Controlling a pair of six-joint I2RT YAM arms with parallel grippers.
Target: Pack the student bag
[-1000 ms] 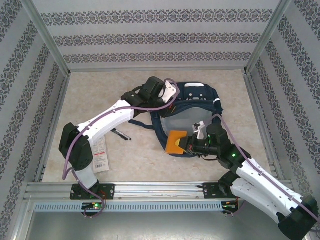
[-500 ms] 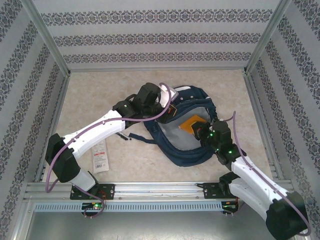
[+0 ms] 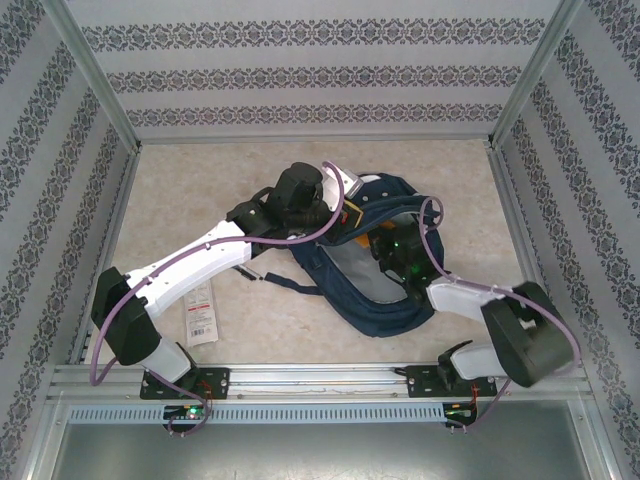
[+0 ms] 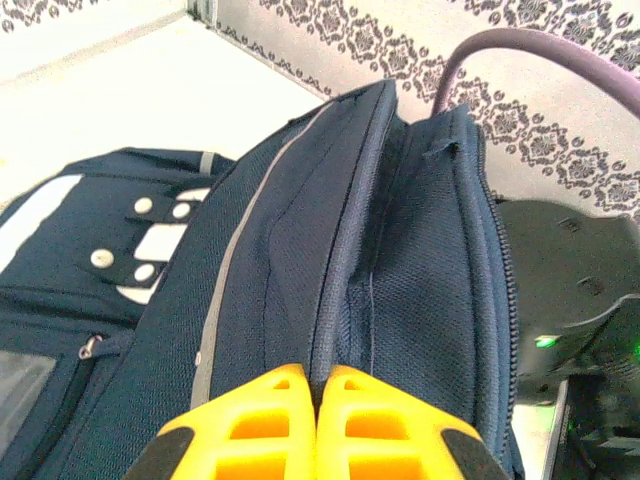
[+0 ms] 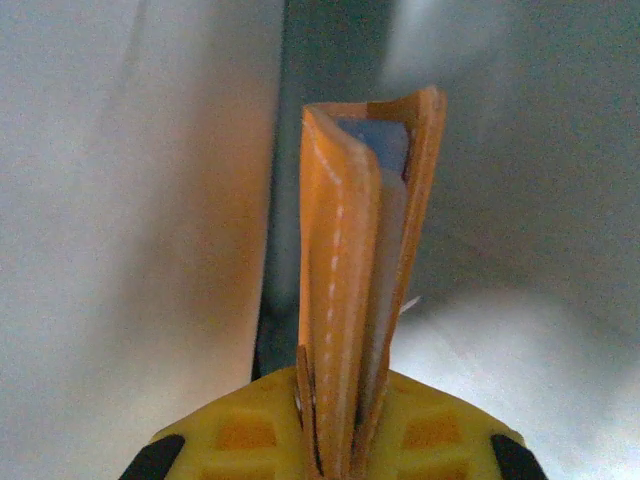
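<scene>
The student bag (image 3: 385, 315), a large dark navy fabric backpack with white reflective patches, lies on the beige table (image 3: 180, 190) with its main compartment gaping and the pale grey lining showing.

The left gripper (image 3: 335, 205) is at the bag's far upper rim. In the left wrist view its yellow fingers (image 4: 260, 415) are pressed fully together, pinching a fold of the bag's (image 4: 290, 250) navy fabric next to the zip line, so this hand is clenched on the bag itself.

The right gripper (image 3: 385, 245) reaches into the bag's open mouth. In the right wrist view it (image 5: 335, 405) is clamped tight on a flat orange case with a stitched edge (image 5: 345, 250), which stands upright between the fingers, with pale blue and white layers showing at its top. The bag's grey lining surrounds the orange case on both sides.

A flat white packet with red print (image 3: 200, 312) lies on the table to the left of the bag, well apart from it.
</scene>
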